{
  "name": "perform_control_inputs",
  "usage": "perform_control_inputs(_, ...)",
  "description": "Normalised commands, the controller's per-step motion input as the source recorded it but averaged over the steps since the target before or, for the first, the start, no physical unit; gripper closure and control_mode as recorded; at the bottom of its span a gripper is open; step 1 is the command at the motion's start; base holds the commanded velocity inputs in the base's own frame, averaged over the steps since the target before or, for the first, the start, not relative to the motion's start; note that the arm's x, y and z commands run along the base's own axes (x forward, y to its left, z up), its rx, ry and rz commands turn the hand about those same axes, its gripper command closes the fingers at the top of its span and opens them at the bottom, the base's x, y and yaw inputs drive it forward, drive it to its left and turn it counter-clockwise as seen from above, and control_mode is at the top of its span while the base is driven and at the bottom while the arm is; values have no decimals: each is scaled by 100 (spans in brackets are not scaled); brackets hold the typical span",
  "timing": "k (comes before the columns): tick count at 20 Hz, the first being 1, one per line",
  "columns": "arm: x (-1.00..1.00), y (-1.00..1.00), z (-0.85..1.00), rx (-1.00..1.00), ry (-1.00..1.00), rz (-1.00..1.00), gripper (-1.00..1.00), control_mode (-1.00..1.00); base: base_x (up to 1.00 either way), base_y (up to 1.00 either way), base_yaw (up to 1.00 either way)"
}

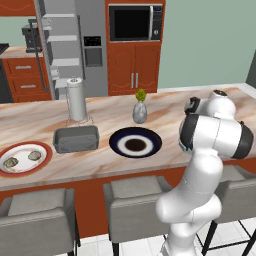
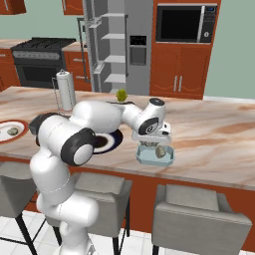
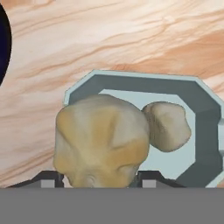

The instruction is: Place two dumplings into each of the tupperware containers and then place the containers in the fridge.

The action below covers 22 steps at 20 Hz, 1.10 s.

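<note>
Two dumplings (image 1: 22,159) lie on the red-rimmed plate (image 1: 44,165) at the left end of the bench (image 2: 214,134). Another dumpling (image 3: 168,124) sits inside the light blue tub (image 3: 205,113), near the bench's front edge. Directly above that tub the hand (image 2: 151,145) grips a fourth dumpling (image 3: 103,140) between its fingers. Beside the red-rimmed plate stands the dark grey tub (image 1: 76,138), with a dark blue plate (image 1: 135,142) next to it. Behind the bench, the fridge (image 2: 117,45) stands open.
</note>
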Motion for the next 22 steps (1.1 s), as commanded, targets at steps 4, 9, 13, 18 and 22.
perform_control_inputs(4,1,0,-31,0,0,0,100,-100,0,0,0)
perform_control_inputs(9,0,0,-31,0,0,0,100,-100,0,0,0)
perform_control_inputs(13,0,0,-14,0,0,0,100,-100,0,0,0)
perform_control_inputs(18,0,0,-7,0,1,0,-100,-100,0,0,0)
perform_control_inputs(22,0,0,0,0,0,0,-100,-100,0,0,0)
